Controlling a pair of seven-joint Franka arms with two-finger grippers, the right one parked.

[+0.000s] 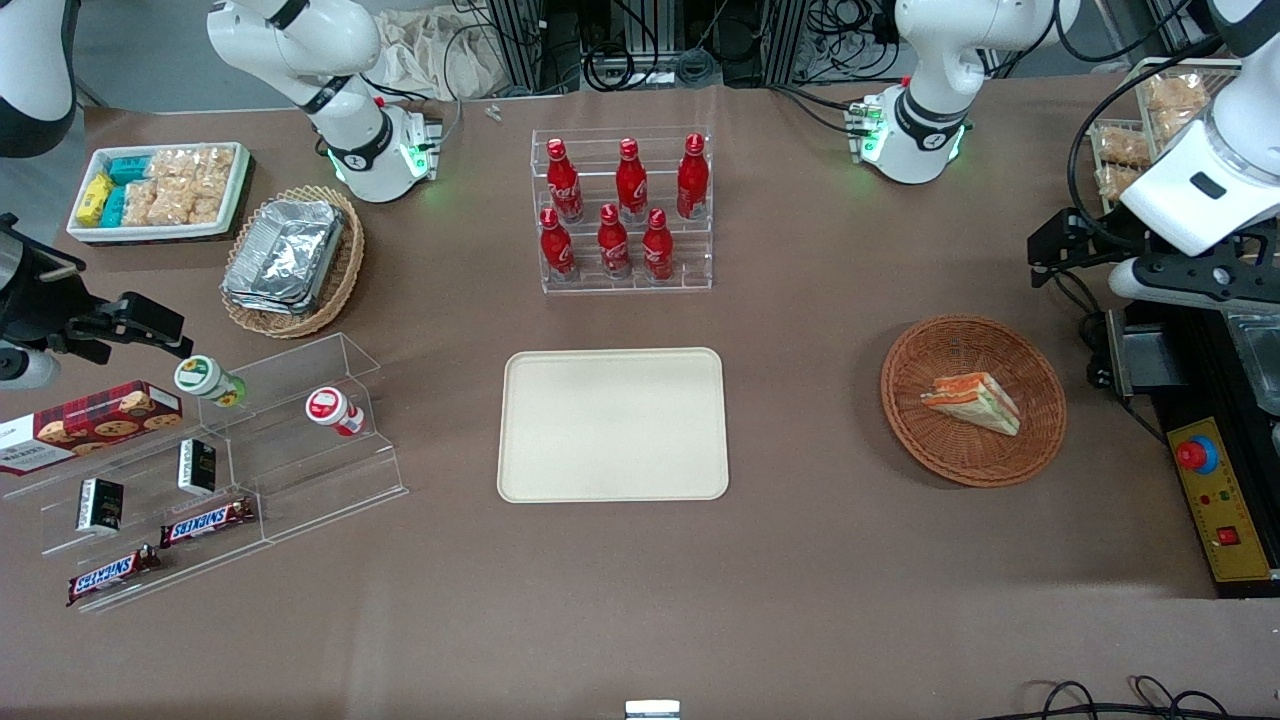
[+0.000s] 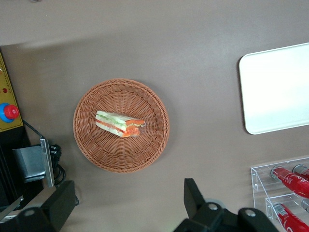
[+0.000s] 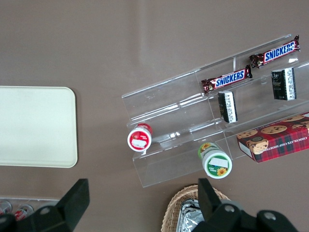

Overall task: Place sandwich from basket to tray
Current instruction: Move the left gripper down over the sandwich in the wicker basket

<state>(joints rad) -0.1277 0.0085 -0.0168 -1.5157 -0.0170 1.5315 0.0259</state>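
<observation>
The sandwich (image 1: pixel 973 402) is a small wrapped wedge with orange and green layers. It lies in the round reddish-brown wicker basket (image 1: pixel 1040 440), toward the working arm's end of the table. It also shows in the left wrist view (image 2: pixel 119 124), inside the basket (image 2: pixel 94 145). The cream tray (image 1: pixel 613 424) lies flat and bare at the table's middle, and its edge shows in the left wrist view (image 2: pixel 275 87). My left gripper (image 2: pixel 128 203) is open and empty. It hangs high above the table (image 1: pixel 1165 280), beside the basket and a little farther from the front camera.
A clear rack of red bottles (image 1: pixel 622 210) stands farther from the front camera than the tray. A black stand with a yellow button box (image 1: pixel 1215 500) sits by the basket at the table's end. A tan basket of foil trays (image 1: pixel 290 260) and snack shelves (image 1: pixel 200 470) lie toward the parked arm's end.
</observation>
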